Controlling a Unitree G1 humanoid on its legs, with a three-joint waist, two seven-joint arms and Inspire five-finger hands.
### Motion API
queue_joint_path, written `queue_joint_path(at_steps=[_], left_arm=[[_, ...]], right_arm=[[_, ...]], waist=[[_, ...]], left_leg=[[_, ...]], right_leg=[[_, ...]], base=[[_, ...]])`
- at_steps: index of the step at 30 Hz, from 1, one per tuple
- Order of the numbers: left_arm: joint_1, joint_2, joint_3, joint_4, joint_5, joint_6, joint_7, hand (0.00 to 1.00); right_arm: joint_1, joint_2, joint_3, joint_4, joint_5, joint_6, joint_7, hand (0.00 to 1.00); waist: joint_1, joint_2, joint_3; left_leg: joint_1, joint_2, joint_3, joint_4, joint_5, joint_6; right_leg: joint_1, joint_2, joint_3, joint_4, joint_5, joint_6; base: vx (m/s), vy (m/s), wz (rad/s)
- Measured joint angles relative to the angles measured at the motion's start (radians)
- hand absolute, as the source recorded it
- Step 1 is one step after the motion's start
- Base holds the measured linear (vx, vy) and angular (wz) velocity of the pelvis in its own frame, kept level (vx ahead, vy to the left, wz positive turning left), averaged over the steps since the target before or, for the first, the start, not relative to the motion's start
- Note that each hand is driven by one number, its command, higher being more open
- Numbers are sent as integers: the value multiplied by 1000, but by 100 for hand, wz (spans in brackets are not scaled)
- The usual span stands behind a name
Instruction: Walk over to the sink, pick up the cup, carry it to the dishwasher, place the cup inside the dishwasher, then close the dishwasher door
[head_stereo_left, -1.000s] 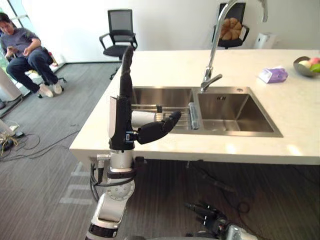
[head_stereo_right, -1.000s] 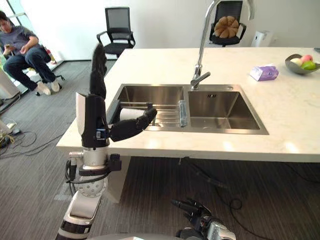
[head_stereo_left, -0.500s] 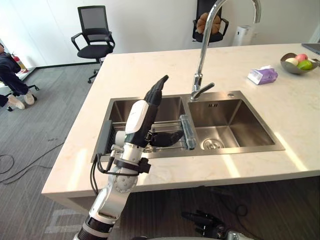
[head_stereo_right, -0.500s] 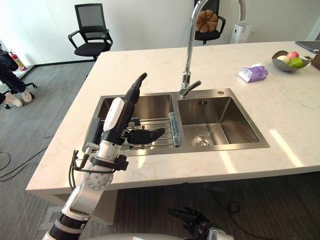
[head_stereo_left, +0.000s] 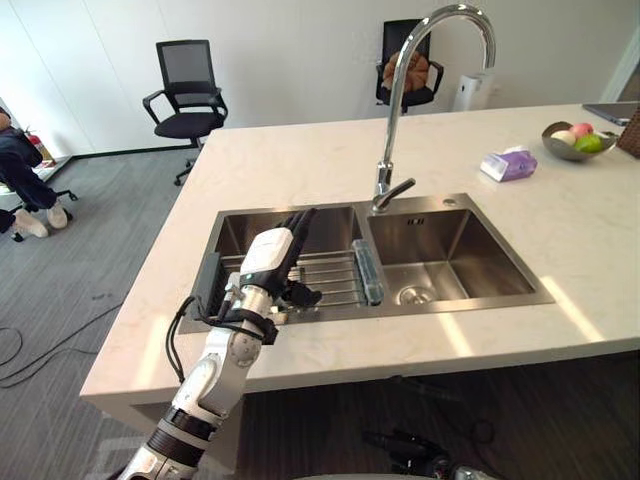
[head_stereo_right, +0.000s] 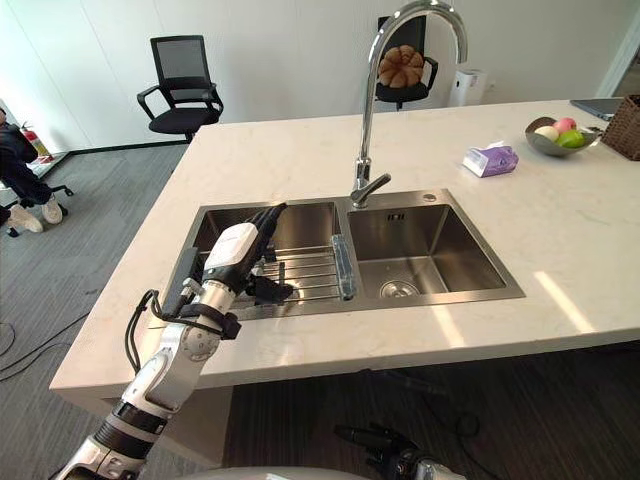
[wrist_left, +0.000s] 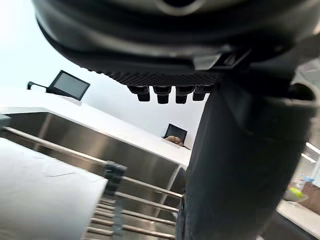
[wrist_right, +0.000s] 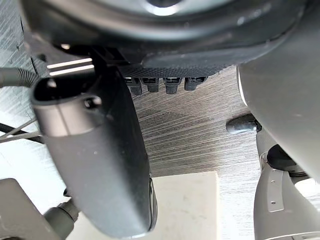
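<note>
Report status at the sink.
Left hand open over the sink, left basin, no grip yet. Right hand open, low by the floor. Cup on the rack beside the left hand. Faucet stands clear.

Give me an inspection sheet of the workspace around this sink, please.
Surface: pale countertop with a double sink.
Job's things: white cup on the wire rack in the left basin.
Clutter: tissue pack, fruit bowl, basket.
Hands: left hand over the rack, fingers straight, holding nothing; right hand low over the floor, relaxed.
Cables: several thin cables on the floor.
Surroundings: office chairs, a seated person.
</note>
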Motion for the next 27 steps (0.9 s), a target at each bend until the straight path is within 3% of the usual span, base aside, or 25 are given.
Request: queue_joint_path(at_steps=[12, 27], left_arm=[[-31, 119, 83, 103, 62, 1, -2, 100], [-31, 188, 115, 184, 135, -47, -173, 100]], right_arm=[[-1, 1, -4, -2, -5, 7, 5, 100], [8, 0, -31, -12, -15, 8, 33, 100]], waist=[[-18, -9, -2], [-26, -3, -4]], left_leg=[[29, -3, 2, -22, 1, -1], [33, -6, -2, -30, 2, -4]], right_leg=[[27, 1, 0, -20, 1, 2], [34, 0, -3, -32, 1, 2]], base=[[0, 0, 0], [-20, -9, 0]])
